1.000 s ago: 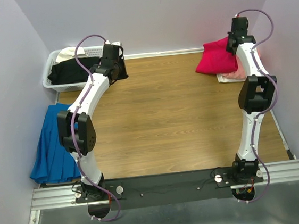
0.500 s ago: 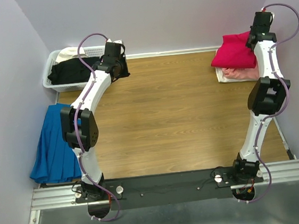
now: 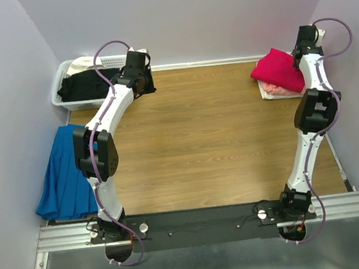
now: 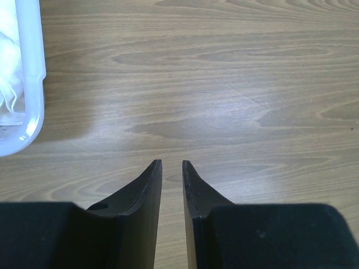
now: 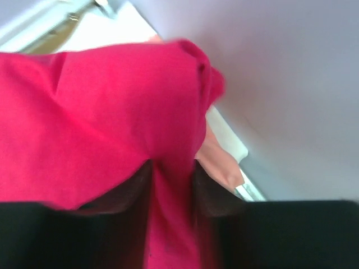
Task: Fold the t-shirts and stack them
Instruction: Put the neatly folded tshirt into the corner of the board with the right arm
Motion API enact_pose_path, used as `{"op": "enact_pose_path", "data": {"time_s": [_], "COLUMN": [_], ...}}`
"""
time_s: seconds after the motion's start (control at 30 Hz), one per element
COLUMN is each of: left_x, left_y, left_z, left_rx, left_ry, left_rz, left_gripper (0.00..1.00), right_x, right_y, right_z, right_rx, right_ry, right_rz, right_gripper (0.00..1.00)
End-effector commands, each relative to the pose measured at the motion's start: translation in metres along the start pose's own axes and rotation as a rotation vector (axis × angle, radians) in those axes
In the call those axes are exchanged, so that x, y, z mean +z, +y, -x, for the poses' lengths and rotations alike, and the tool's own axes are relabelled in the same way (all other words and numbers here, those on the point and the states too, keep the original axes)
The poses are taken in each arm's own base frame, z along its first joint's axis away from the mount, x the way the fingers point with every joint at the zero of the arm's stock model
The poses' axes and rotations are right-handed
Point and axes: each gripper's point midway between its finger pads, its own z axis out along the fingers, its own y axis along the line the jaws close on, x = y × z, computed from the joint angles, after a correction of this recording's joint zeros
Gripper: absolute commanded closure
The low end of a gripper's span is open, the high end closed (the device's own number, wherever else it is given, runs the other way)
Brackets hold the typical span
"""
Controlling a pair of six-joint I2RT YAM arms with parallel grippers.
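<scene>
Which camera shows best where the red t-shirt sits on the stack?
Top external: the red t-shirt lies folded on the pink t-shirt in the far right corner, most of its outline visible. Right wrist shows only a blurred close-up, red cloth between the fingers of the right gripper. Left wrist shows none of it.

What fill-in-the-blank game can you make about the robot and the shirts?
The right tool lets go of the red t-shirt, which lies on ___ of a pink t-shirt.
The left tool holds ___.
The black t-shirt lies ___ the white basket.
Missing words: top, nothing, in.
</scene>
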Motion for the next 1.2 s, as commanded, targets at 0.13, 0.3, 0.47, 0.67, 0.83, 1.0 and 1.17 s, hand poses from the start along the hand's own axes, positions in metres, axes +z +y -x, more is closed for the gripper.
{"op": "enact_pose_path", "data": {"time_s": [0.13, 0.3, 0.47, 0.67, 0.83, 1.0, 1.17], "left_x": [0.000, 0.005, 0.007, 0.005, 0.002, 0.004, 0.001], "left_y": [-0.007, -0.009, -0.012, -0.015, -0.015, -0.015, -0.015], "left_z": [0.000, -0.003, -0.006, -0.015, -0.020, -0.024, -0.012], "left_rx": [-0.007, -0.011, -0.008, -0.001, 0.017, 0.036, 0.049], "left_ry": [0.009, 0.007, 0.008, 0.018, 0.022, 0.049, 0.042], "left_rz": [-0.019, -0.025, -0.031, -0.063, -0.074, -0.079, -0.057], "left_gripper": [0.70, 0.71, 0.71, 0.71, 0.71, 0.71, 0.71], "right_x": [-0.028, -0.063, -0.091, -0.092, -0.085, -0.078, -0.067], "right_y": [-0.029, -0.005, 0.018, 0.021, 0.022, 0.027, 0.036], "right_z": [0.047, 0.051, 0.022, -0.038, -0.074, -0.083, -0.105], "right_rx": [0.116, 0.135, 0.122, 0.179, 0.204, 0.212, 0.210], "right_ry": [-0.112, -0.113, -0.051, 0.088, 0.164, 0.170, 0.211], "right_rz": [-0.079, 0.072, 0.168, 0.196, 0.177, 0.187, 0.211], "right_gripper": [0.44, 0.43, 0.41, 0.38, 0.38, 0.38, 0.38]}}
